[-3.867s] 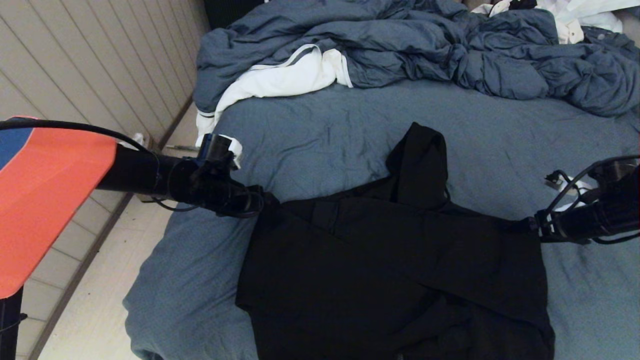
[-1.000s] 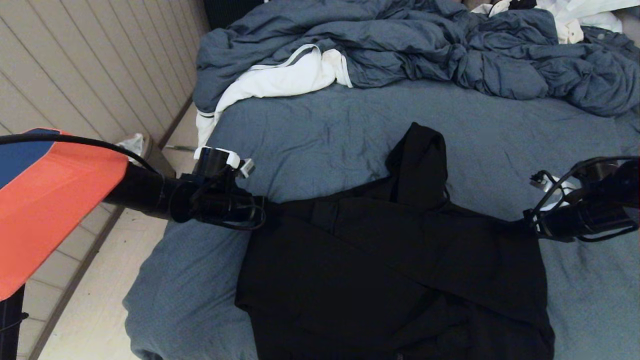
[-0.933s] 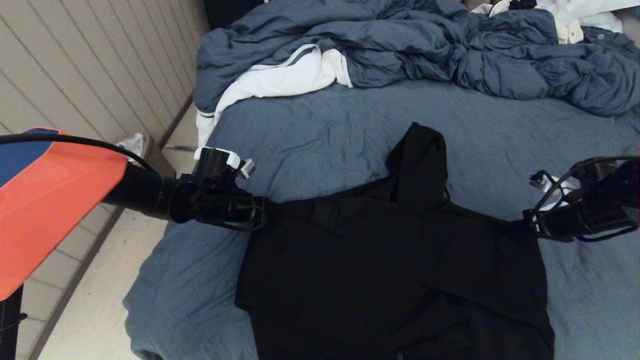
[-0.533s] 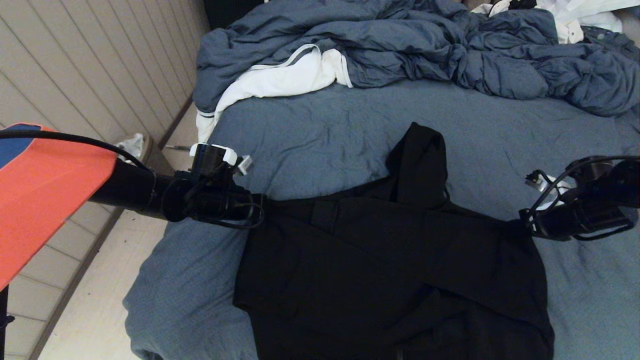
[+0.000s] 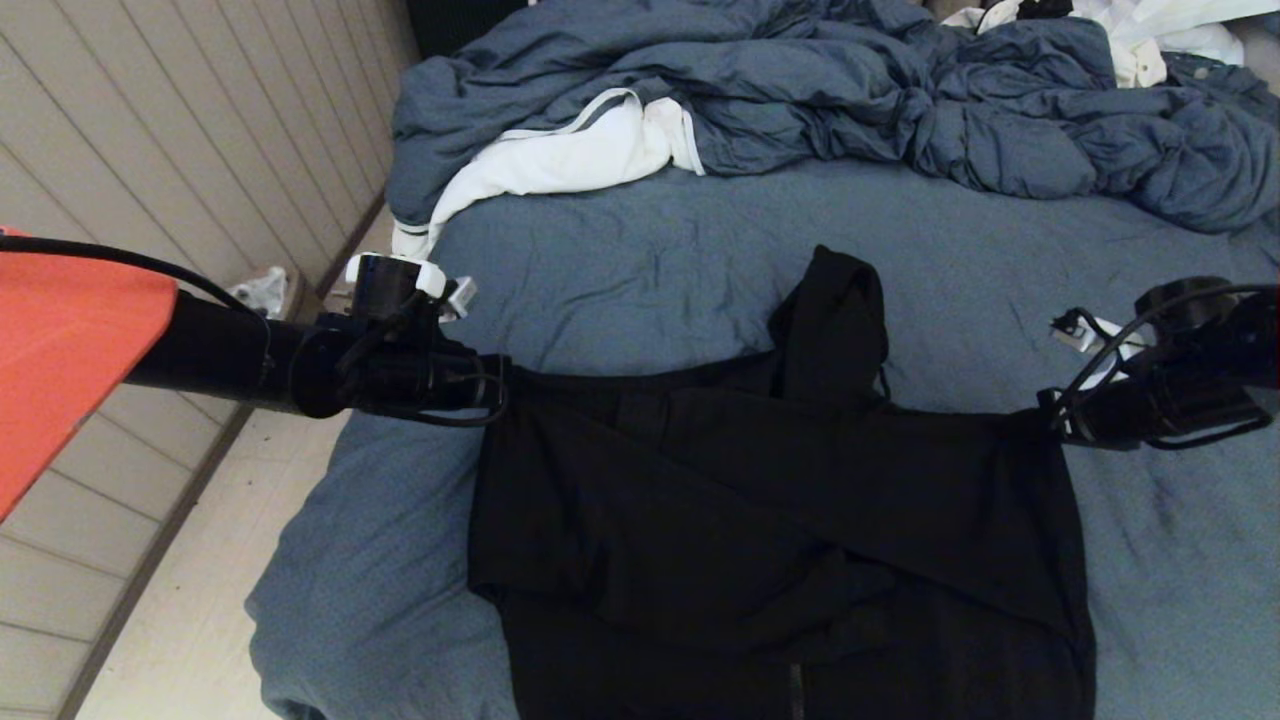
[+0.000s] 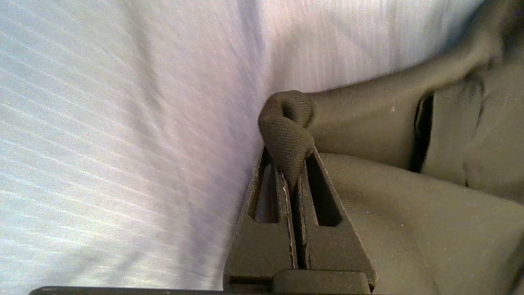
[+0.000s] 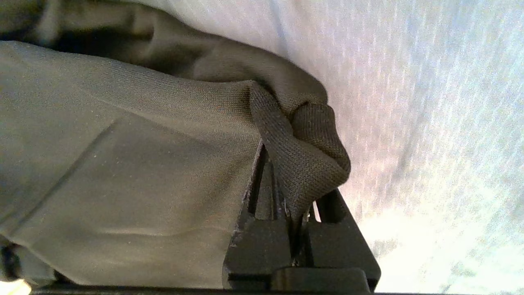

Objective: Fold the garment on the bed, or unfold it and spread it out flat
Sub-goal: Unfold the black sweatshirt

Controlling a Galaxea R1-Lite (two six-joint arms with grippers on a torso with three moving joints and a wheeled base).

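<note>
1. Head view: black garment [image 5: 780, 520] spread across the near half of the bed [image 5: 650, 260], body toward the near edge, hood [image 5: 835, 320] lying toward the far side.
2. Left gripper [image 5: 505, 380] at the garment's left upper corner, jaws clamped tight on a bunch of black cloth.
3. Right gripper [image 5: 1045, 425] at the garment's right upper corner, jaws likewise closed on a pinch of the fabric.
4. Upper edge of the garment drawn in a nearly straight line between the two grippers, passing in front of the hood.
5. Folds and overlapping layers across the garment's middle, with a diagonal crease running toward the lower right.
6. Left wrist view: fingers [image 6: 282, 205] pressed together, a rolled lump of knit cloth [image 6: 286, 131] caught between the tips, pale bedsheet beyond it.
7. Right wrist view: fingers [image 7: 262, 229] shut, a thick fold of the knit fabric [image 7: 303, 164] gripped at the tips, more of the garment hanging to one side.
8. Rumpled blue-grey duvet [image 5: 850, 90] heaped along the far side of the bed, well apart from the garment.
9. White cloth with grey trim [image 5: 560, 160] tucked at the duvet's left end, draping over the bed's left edge.
10. Pale panelled wall [image 5: 180, 130] and light floor [image 5: 190, 600] to the left of the bed.
</note>
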